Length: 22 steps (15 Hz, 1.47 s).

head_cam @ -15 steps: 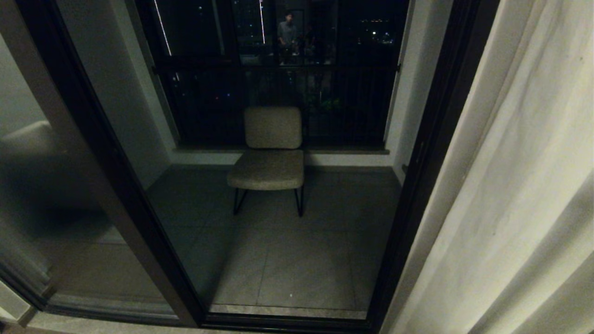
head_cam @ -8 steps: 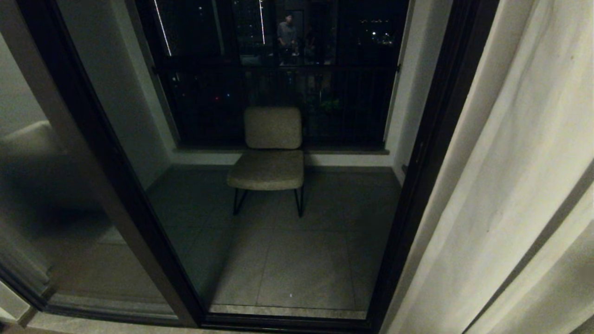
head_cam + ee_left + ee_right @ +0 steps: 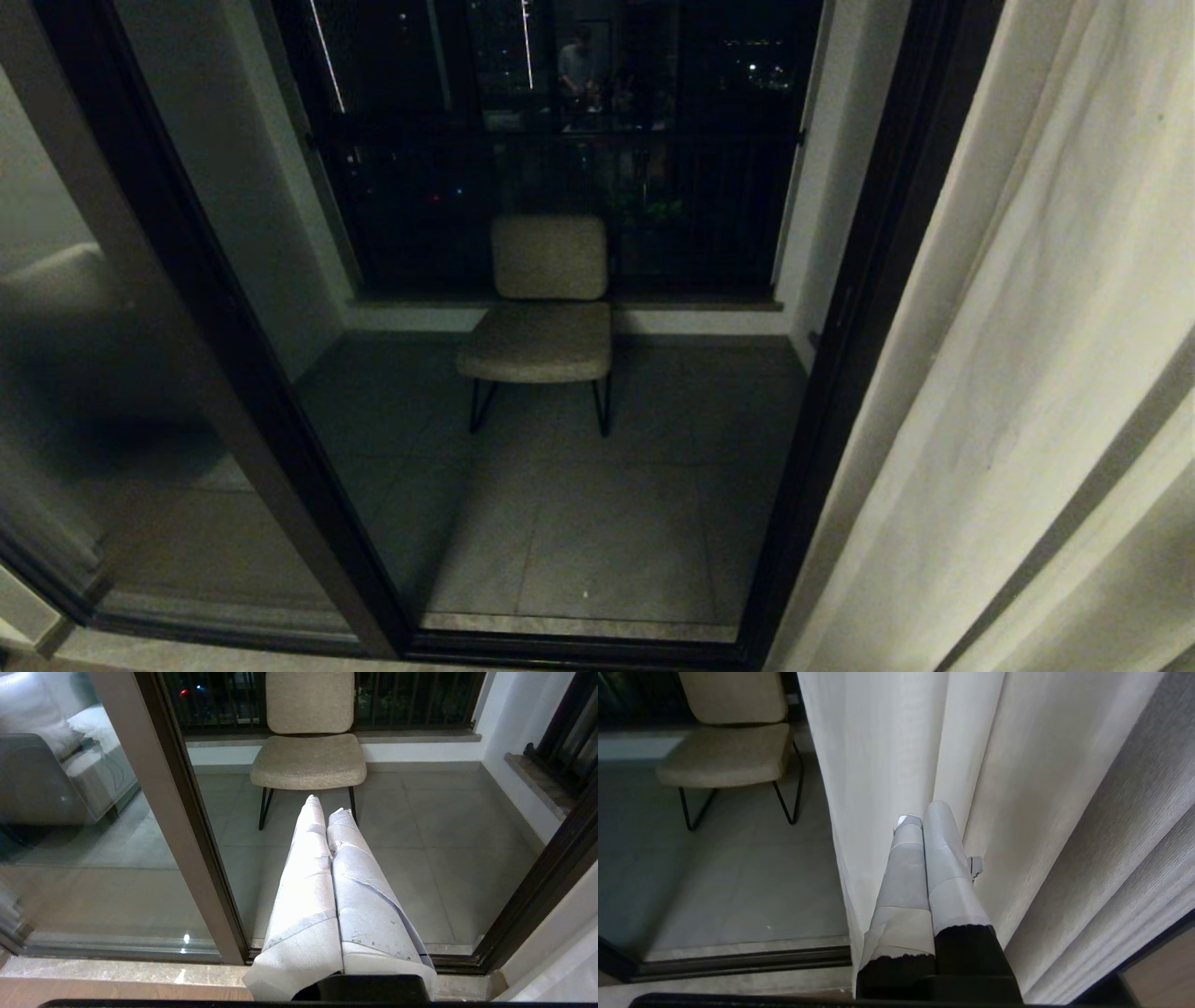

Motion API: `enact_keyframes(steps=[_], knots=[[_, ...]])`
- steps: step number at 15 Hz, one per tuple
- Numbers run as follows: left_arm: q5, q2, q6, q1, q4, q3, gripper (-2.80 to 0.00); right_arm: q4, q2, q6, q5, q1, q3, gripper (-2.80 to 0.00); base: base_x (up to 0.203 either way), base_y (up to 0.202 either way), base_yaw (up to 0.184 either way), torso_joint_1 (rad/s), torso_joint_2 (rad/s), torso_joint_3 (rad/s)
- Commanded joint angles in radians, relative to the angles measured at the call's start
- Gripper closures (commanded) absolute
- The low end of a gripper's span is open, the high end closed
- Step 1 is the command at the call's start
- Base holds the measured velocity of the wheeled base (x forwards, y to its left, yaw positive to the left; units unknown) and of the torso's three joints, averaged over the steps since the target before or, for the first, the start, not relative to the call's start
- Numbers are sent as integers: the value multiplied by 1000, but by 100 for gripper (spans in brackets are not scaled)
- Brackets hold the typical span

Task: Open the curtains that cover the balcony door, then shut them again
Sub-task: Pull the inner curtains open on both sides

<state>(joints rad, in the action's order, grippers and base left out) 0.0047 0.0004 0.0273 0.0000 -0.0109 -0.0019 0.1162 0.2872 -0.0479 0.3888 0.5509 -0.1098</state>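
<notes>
Showing curtains (image 3: 1036, 373) drawn to the right of the uncovered balcony door (image 3: 868, 308).
Right gripper (image 3: 924, 819): taped fingers pressed together, tips against a curtain fold beside the panel's inner edge; whether cloth is pinched cannot be told. Left gripper (image 3: 327, 809): fingers pressed together, empty, pointing at the beige chair (image 3: 546, 303) through the door, well apart from the curtains.
</notes>
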Motion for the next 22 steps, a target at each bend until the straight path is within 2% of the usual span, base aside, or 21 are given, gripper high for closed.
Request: enact_keyframes(steps=[1,3,5,8,11,13,14,17,20,22], knots=[[0,0,0,0,0,-1,0,43,2,-12,9,0,48,0,0,0,0,0,0,0],[0,0,0,0,0,0,0,103,1,-45,59,-8,102,0,0,0,0,0,0,0],[0,0,0,0,0,-1,0,99,3,-68,59,-123,109,0,0,0,0,0,0,0],[0,0,0,0,0,0,0,68,2,-77,-42,-372,109,0,0,0,0,0,0,0],[0,0,0,0,0,-1,0,24,-54,-63,-206,-563,108,0,0,0,0,0,0,0],[0,0,0,0,0,0,0,-30,-82,-61,-306,-580,108,0,0,0,0,0,0,0],[0,0,0,0,0,-1,0,-65,-127,-62,-323,-571,108,0,0,0,0,0,0,0],[0,0,0,0,5,0,0,-116,-286,-62,-355,-554,107,0,0,0,0,0,0,0],[0,0,0,0,5,1,0,-115,-287,12,-361,-552,108,0,0,0,0,0,0,0],[0,0,0,0,5,0,0,-114,-287,17,-364,-552,108,0,0,0,0,0,0,0]])
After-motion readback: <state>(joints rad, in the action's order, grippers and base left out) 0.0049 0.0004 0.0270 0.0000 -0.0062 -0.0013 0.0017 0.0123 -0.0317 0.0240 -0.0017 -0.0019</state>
